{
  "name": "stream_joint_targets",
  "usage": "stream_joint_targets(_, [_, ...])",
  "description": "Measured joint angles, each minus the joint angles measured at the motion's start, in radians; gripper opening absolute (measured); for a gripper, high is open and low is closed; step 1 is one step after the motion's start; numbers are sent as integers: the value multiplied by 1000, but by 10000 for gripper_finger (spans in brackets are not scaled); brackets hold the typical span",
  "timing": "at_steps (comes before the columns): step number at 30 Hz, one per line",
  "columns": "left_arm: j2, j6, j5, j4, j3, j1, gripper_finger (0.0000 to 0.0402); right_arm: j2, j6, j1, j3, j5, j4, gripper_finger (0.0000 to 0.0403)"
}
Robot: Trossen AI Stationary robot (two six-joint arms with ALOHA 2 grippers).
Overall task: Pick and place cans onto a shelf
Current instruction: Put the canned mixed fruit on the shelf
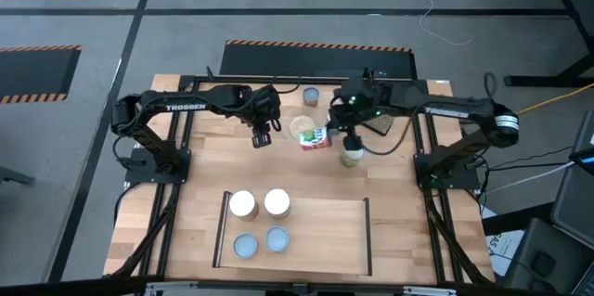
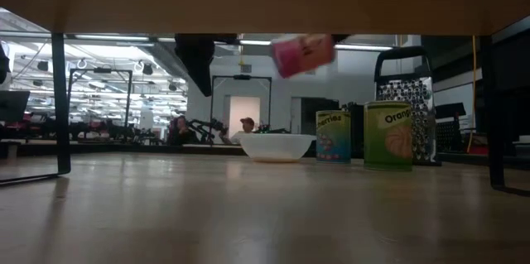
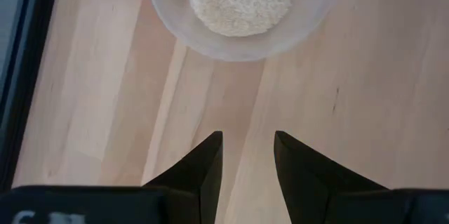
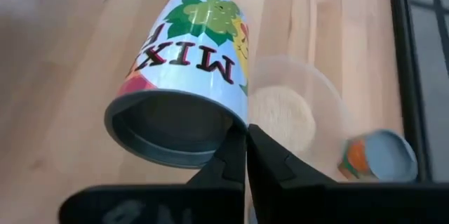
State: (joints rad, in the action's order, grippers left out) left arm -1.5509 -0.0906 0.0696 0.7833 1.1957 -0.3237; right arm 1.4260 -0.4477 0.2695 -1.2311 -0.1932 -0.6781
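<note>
Nearest the camera: in the right wrist view we saw the right gripper [image 4: 245,155] with its fingers drawn almost together, pinching the rim of the held can [image 4: 184,76], which hung tilted with its open-looking hollow end towards us.
Held can: we saw it off the table, pink-labelled in the low view [image 2: 302,53], and from above just right of the bowl of grains [image 1: 302,128].
Left gripper: we saw the left gripper [image 3: 247,155] hovering over bare tabletop just left of the bowl [image 3: 242,10], fingers a narrow gap apart and holding nothing.
Shelf: we saw the shelf [image 1: 325,231] at the near edge with four cans [image 1: 260,222] grouped at its left end and the right half bare.
Other cans: one stood far of the bowl [image 1: 310,96], another just right of the held can [image 1: 351,156]; the low view showed two labelled ones [image 2: 387,136] before a grater [image 2: 406,90].
Risk: we judged the rim grip thin, so the tilted can could twist or slip out over the bowl, or knock the neighbouring can.
Views compared: only the wrist view showed us the pinch on the rim; only the low view showed the can clear of the table; only the high view showed the shelf's free places.
</note>
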Motion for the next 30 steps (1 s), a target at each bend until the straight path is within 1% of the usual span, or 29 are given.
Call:
stream_joint_targets(3, [0, 0, 0, -3, 0, 0, 121, -4, 19, -23, -140, 1, -203, 4])
stream_joint_targets(5, [0, 0, -1, -4, 0, 2, 121, 4, 54, -43, -232, 0, -301, 4])
stream_joint_targets(8, [0, 0, 0, -15, 0, 3, 121, 18, 91, -81, -351, 0, -419, 4])
stream_joint_targets(12, [0, 0, 0, -22, 0, 3, 121, 36, 185, -141, -457, -12, -497, 4])
stream_joint_targets(14, [0, 0, -1, -22, 0, 3, 121, 42, 240, -175, -481, -33, -510, 4])
stream_joint_targets(17, [0, 0, 0, -22, 0, 3, 121, 49, 326, -223, -490, -94, -525, 4])
stream_joint_targets(22, [0, 0, 0, -22, 0, 3, 121, 64, 537, -295, -486, -192, -573, 4])
stream_joint_targets(26, [0, 0, 0, -25, 0, 3, 121, 72, 702, -335, -486, -232, -642, 4])
stream_joint_targets(30, [0, 0, 0, -30, 0, 3, 121, 84, 871, -369, -486, -246, -685, 4])
